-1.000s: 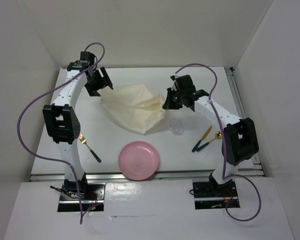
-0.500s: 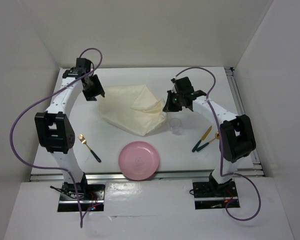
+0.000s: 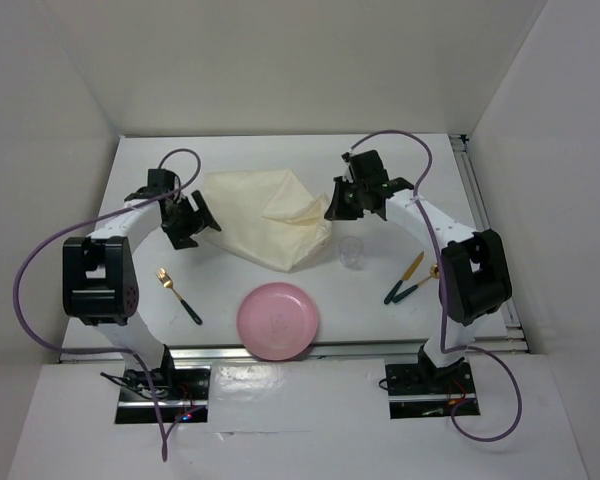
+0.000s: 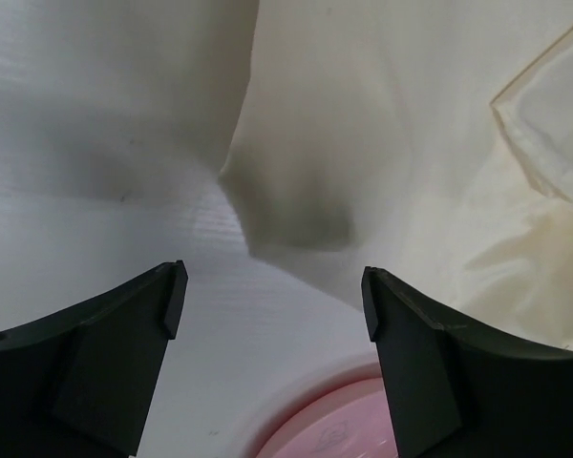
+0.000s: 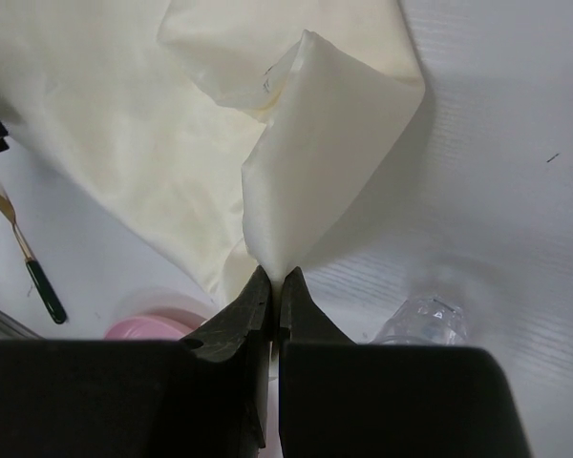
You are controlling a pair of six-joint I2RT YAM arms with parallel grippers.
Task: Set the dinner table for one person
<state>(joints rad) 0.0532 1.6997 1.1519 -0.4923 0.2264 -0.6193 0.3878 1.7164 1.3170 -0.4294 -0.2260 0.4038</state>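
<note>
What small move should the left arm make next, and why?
Probably lower the open left gripper onto the edge of the cloth mat just ahead, then close. The right gripper pinches one corner and the mat lies crumpled, so two grips could spread it.

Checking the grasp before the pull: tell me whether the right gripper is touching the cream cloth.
Touching. The right wrist view shows the right gripper shut on a fold of the cream cloth, with no gap.

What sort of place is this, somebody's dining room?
Probably a robot test booth, not a home: blank white walls box in a railed white tabletop, with two robot arms bolted at its edge.
</note>
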